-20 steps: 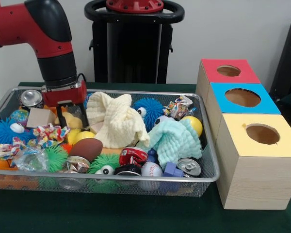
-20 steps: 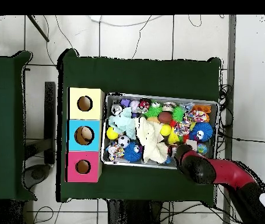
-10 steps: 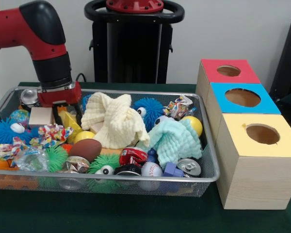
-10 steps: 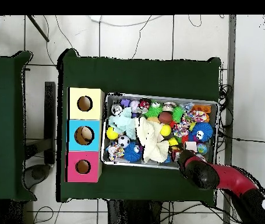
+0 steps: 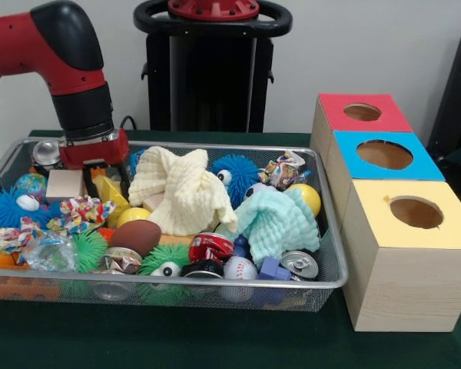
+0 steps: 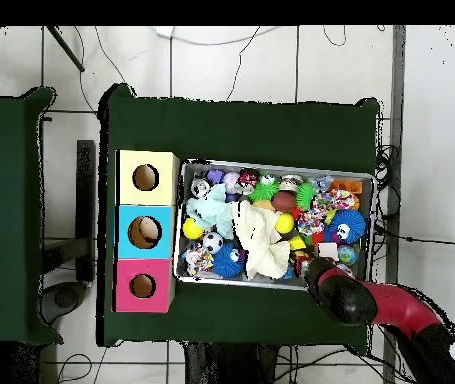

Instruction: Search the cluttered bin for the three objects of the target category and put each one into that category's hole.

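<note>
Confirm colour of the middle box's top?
Blue; the middle box shows best in the front view.

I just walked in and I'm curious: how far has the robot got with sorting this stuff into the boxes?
Nothing looks sorted yet: the wire bin is full of toys, cloths and cans, and none shows in the red box, blue box or yellow box holes. The gripper is low in the bin's back corner near a small wooden block; whether it holds anything is unclear. All three items seem left.

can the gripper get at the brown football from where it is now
Probably yes. The brown football lies on top of the clutter with its upper side bare, and nothing covers it. The gripper sits low at the bin's far corner, so it would have to lift and cross toward the front.
</note>
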Robot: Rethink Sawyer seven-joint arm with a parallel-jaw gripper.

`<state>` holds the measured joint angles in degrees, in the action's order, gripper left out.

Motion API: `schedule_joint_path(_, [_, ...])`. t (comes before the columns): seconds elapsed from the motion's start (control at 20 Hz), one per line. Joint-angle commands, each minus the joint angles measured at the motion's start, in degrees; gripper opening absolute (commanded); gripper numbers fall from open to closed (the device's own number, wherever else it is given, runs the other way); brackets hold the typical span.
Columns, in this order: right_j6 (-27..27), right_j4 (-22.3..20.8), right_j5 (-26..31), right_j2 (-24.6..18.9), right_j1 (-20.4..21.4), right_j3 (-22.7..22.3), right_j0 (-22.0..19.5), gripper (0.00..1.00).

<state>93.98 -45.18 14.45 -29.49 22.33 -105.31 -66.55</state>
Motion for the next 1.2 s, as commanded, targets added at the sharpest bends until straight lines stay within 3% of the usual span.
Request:
schedule_joint_path(0.05, [-6.0,-8.6,3.1,6.6,-3.0,0.2,-2.2,1.0])
schedule_joint_path(0.1, [-5.1,-9.6,0.5,6.4,-3.1,-0.4,-3.1,0.0])
schedule_joint_path(0.25, [-2.8,-10.3,-2.2,7.4,-3.0,-0.5,-2.4,0.0])
schedule_joint_path(0.45, [-4.0,-8.3,2.3,7.1,-2.5,-0.2,-1.1,0.0])
schedule_joint_path(0.95, [0.2,-4.1,3.8,7.7,6.7,-6.4,1.6,0.0])
schedule_joint_path(1.2, [-0.1,0.3,7.6,5.8,11.7,-9.8,1.9,0.0])
